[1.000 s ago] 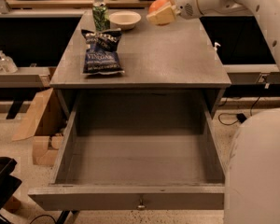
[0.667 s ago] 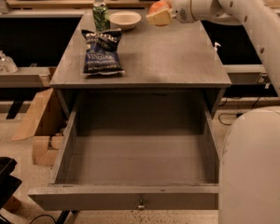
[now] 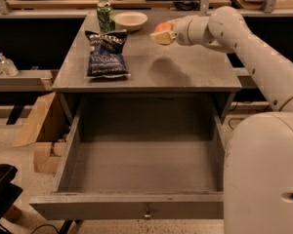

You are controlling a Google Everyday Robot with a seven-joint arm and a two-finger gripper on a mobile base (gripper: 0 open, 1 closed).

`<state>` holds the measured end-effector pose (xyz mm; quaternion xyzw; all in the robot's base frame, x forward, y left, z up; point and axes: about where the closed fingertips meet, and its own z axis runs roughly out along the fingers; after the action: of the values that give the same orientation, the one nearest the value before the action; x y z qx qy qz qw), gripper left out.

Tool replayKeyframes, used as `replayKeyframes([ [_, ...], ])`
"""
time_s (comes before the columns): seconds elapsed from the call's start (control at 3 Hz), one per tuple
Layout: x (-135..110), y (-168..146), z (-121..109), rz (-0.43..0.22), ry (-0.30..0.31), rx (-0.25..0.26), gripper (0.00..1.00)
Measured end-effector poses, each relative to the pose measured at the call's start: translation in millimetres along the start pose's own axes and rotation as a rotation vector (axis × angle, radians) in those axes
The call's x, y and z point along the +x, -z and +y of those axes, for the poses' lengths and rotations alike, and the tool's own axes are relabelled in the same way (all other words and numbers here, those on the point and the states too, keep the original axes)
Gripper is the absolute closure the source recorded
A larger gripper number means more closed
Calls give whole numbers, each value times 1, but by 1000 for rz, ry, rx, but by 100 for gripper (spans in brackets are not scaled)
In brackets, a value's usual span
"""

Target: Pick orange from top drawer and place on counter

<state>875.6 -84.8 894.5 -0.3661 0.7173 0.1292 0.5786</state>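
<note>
The orange (image 3: 162, 27) is seen in the upper middle of the frame, held off the surface and not yet set down. It is grasped by the gripper (image 3: 161, 34), whose pale fingers (image 3: 158, 38) are closed around its lower half, so that only the top of the fruit shows above them. No long axis is offered by the fruit (it is round), so the turn of the wrist is judged to matter little for the release.

The relation on which the coming move turns is vertical: the orange lies within the fingers, and the grey tabletop (image 3: 195, 74) lies below it, apart from it. A dark shadow (image 3: 166, 71) is cast on bare surface lower in the frame than the gripper, towards the front edge. A descent onto that bare patch, followed by a release, is judged to be what remains.

The arm (image 3: 254, 52) is seen reaching in from the right of the frame, above the white body of the robot (image 3: 263, 179) at the lower right. To the upper left of the gripper a white bowl (image 3: 131, 19) is set, near but not touching; a green can (image 3: 105, 16) stands further left, and a chip bag (image 3: 106, 53) lies at the tabletop's left side. The top drawer (image 3: 127, 209) is pulled open across the lower frame, and nothing is seen in it
</note>
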Motion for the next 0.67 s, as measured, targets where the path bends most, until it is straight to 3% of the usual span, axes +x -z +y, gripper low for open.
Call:
replayKeyframes([
  [0.33, 39, -14, 10, 2, -42, 8, 100],
  [0.67, 38, -15, 11, 1, -49, 7, 78],
])
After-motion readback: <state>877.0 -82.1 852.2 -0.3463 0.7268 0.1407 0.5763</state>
